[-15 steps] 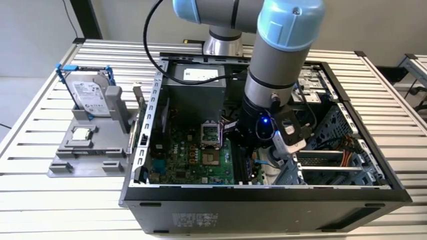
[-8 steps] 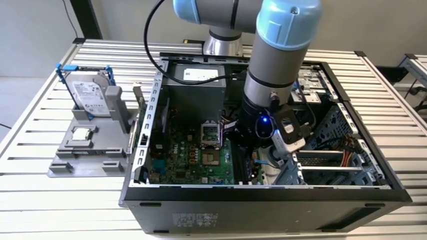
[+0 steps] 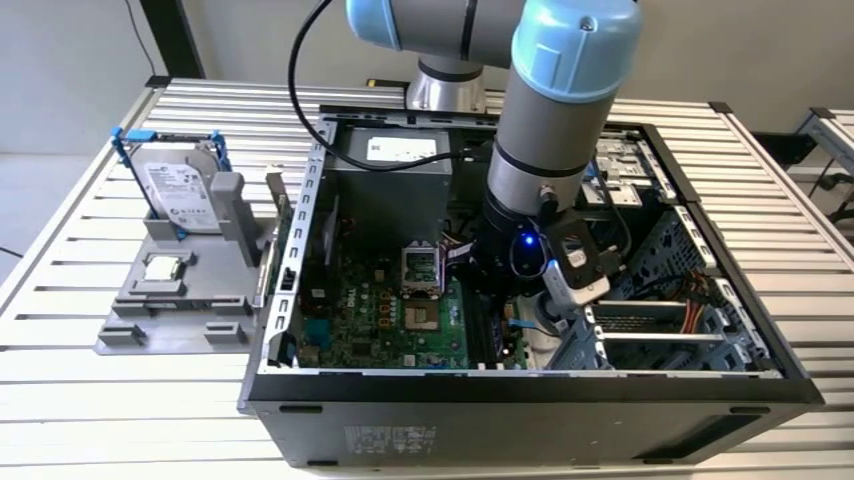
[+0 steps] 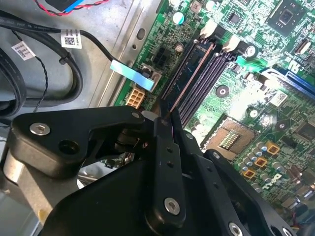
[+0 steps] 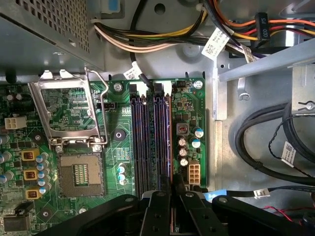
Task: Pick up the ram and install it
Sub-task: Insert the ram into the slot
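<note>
Now, tool: the tool (image 4: 170, 120) sits low inside the open computer case (image 3: 287, 300), over the memory slots; in both wrist views its black fingers (image 5: 158, 209) are closed on the thin edge of the ram.
Ram: the ram (image 4: 189, 78) stands on edge, one end pinched in the tool, its length running along the outermost memory slot at the motherboard edge nearest the cables; whether it is fully seated I cannot tell.
Memory slots: the memory slots (image 5: 147, 142) are dark and parallel, with pale latches at their far ends.
Motherboard: the green motherboard (image 5: 115, 162) lies flat on the case floor; beside the slots its processor socket (image 5: 81, 174) is bare, with the metal retention frame (image 5: 66, 110) swung up.
Cables: black cables (image 5: 261, 142) loop just past the board's edge.
Arm: the arm (image 3: 561, 120) reaches down into the case from above.
Fixture: a grey fixture (image 3: 174, 300) on the worktop (image 3: 80, 400), at the exterior view's left of the case, holds the hard drive (image 3: 180, 195) upright and a small square chip (image 3: 163, 268) below it.
</note>
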Controlling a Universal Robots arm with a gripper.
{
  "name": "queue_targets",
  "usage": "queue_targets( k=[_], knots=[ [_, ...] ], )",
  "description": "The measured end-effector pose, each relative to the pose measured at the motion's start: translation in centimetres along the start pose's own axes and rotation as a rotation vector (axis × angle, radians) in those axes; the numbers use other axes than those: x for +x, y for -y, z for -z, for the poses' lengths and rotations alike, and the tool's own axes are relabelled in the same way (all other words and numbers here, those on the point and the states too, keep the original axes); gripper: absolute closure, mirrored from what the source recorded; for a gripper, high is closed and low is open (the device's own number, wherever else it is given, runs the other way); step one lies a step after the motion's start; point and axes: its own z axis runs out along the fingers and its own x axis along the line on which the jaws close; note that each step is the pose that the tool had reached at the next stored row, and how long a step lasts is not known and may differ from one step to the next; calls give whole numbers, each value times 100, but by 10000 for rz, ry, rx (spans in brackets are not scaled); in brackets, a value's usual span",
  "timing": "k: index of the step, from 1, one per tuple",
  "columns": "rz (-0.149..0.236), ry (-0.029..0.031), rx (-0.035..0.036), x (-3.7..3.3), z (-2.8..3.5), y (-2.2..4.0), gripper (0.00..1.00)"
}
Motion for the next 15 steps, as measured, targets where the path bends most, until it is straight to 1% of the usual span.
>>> queue_targets(
  k=[6,13,14,15],
  knots=[
    [0,0,-2,0,-14,-1,100],
    [0,0,0,0,-14,0,100],
    [-1,0,-3,0,-15,1,100],
    [0,-7,-36,-1,-19,7,100]
  ],
)
